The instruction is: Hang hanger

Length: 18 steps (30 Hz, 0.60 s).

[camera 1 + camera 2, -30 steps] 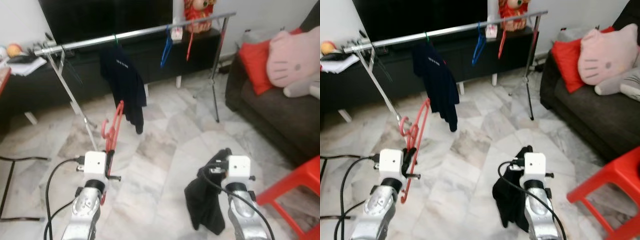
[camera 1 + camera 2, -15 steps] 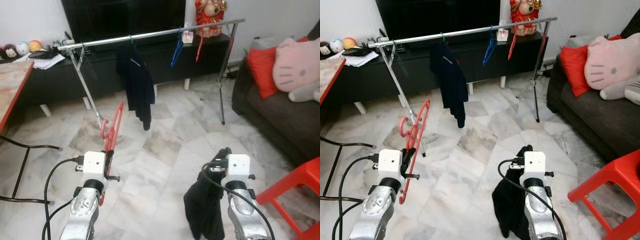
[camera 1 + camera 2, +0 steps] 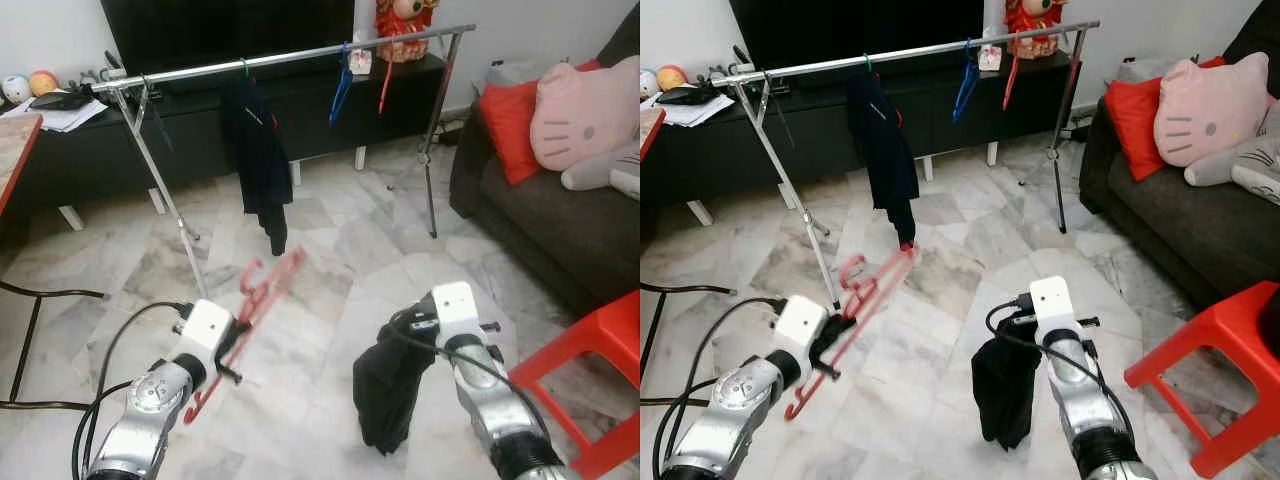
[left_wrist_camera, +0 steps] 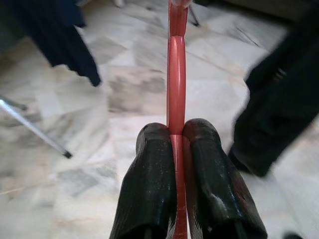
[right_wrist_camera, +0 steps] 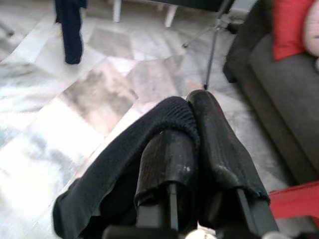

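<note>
Left gripper (image 4: 175, 149) clamped on red plastic hanger (image 3: 268, 290), tilted over marble floor (image 3: 330, 240). Right gripper (image 5: 195, 119) pinching black cloth garment (image 3: 385, 385). Silver metal clothes rail (image 3: 290, 55) stands well ahead.

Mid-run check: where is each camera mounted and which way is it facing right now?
Left eye view: on the head, facing forward and down at the clothes rail and marble floor; both arms show.
Right eye view: the head's other eye, same scene; left gripper, right gripper.
Left wrist view: looks along fingers shut on the red hanger.
Right wrist view: looks along fingers shut on the black garment.
Shared: the dark shirt hanging on the rail appears in the eye and wrist views.
</note>
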Available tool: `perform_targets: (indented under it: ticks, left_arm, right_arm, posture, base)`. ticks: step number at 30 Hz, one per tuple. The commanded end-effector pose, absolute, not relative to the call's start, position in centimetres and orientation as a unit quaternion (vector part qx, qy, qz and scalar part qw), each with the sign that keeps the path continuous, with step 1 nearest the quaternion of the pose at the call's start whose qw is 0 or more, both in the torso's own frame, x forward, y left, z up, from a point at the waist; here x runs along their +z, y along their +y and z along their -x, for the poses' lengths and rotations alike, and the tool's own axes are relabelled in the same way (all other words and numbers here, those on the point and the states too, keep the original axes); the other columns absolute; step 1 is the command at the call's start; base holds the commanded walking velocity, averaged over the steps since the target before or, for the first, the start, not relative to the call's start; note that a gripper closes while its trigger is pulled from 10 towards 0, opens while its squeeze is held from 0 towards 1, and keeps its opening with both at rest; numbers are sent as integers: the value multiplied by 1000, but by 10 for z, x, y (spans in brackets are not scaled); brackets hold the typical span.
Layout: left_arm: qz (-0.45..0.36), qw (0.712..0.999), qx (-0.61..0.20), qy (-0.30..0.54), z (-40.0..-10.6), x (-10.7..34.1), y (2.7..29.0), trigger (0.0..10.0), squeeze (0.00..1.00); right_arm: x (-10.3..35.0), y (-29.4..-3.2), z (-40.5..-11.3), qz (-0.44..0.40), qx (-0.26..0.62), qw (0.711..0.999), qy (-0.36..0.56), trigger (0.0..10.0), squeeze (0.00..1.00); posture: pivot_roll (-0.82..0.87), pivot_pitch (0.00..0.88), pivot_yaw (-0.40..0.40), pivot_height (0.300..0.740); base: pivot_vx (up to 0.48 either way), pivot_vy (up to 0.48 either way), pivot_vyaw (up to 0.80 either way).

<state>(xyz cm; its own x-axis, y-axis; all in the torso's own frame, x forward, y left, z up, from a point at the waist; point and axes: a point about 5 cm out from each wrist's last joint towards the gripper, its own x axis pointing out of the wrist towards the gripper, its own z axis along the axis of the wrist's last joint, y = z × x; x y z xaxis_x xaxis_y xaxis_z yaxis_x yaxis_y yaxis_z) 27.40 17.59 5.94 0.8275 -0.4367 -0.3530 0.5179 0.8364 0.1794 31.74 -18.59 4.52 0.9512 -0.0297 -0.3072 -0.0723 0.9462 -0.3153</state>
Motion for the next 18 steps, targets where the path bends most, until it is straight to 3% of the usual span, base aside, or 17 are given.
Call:
perform_targets:
  ticks: [1,9,18]
  left_arm:
    - [-145,934,-282,166,-275,60,174,10000,0]
    - [-146,876,-410,208,-265,66,161,10000,0]
    - [-173,824,-477,252,-258,73,170,10000,0]
  right_arm:
    - [48,-181,-323,181,37,970,160,10000,0]
    - [47,-160,-331,204,100,957,183,10000,0]
    - [50,-171,-336,209,72,957,191,10000,0]
  posture:
    - [-77,0,26,740]
    - [-66,0,19,740]
    - [-65,0,16,740]
  base:
    - [0,0,0]
    - [0,0,0]
    - [0,0,0]
